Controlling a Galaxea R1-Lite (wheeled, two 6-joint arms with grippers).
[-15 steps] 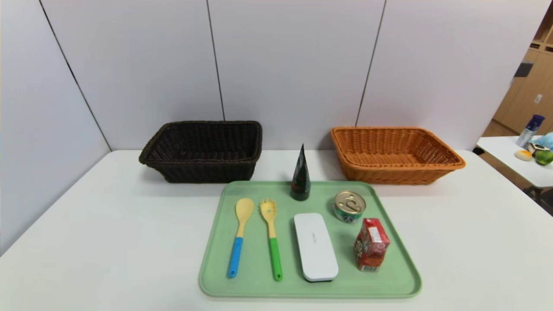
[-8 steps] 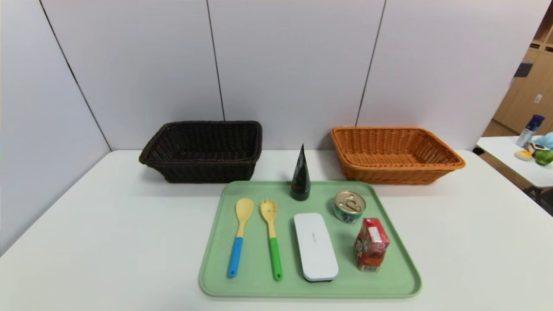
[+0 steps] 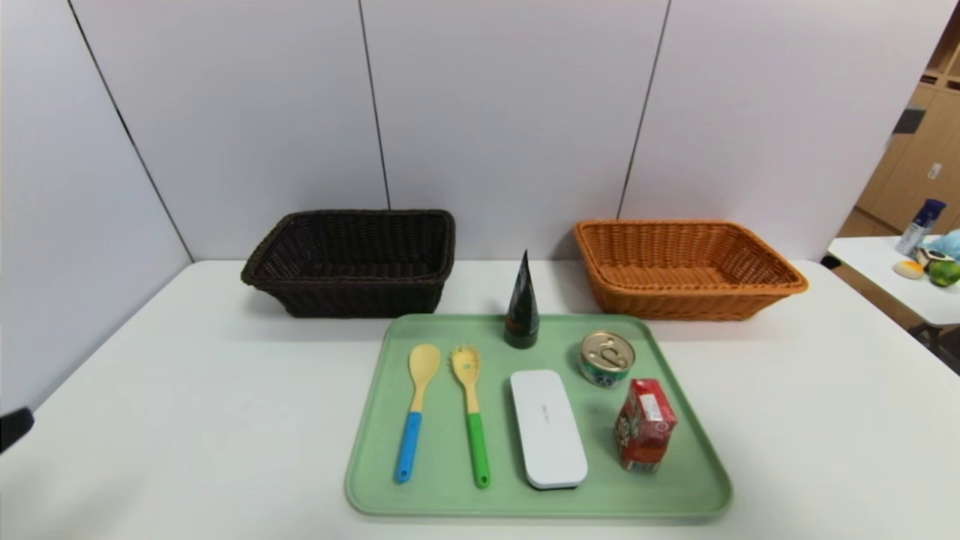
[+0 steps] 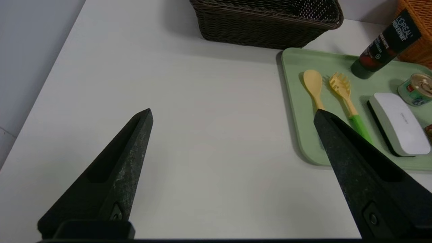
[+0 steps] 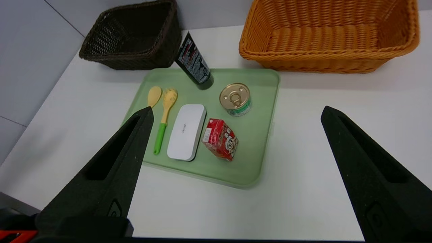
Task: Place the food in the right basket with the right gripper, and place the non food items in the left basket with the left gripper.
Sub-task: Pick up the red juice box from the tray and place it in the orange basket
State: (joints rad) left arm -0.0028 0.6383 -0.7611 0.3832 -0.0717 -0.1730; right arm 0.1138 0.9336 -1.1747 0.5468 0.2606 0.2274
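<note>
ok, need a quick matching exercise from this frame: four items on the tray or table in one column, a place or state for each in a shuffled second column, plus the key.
Things:
1. dark green cone-shaped tube
2. small red drink carton
3. yellow spoon with blue handle
4. dark brown wicker basket

Places or states:
A. lying flat at the tray's left side, beside the green-handled fork
B. off the tray, on the white table, nothing visible inside
C. standing upright at the tray's far edge
D. at the tray's near right, just in front of the round tin

Pairs: 1-C, 2-D, 3-A, 4-B
</note>
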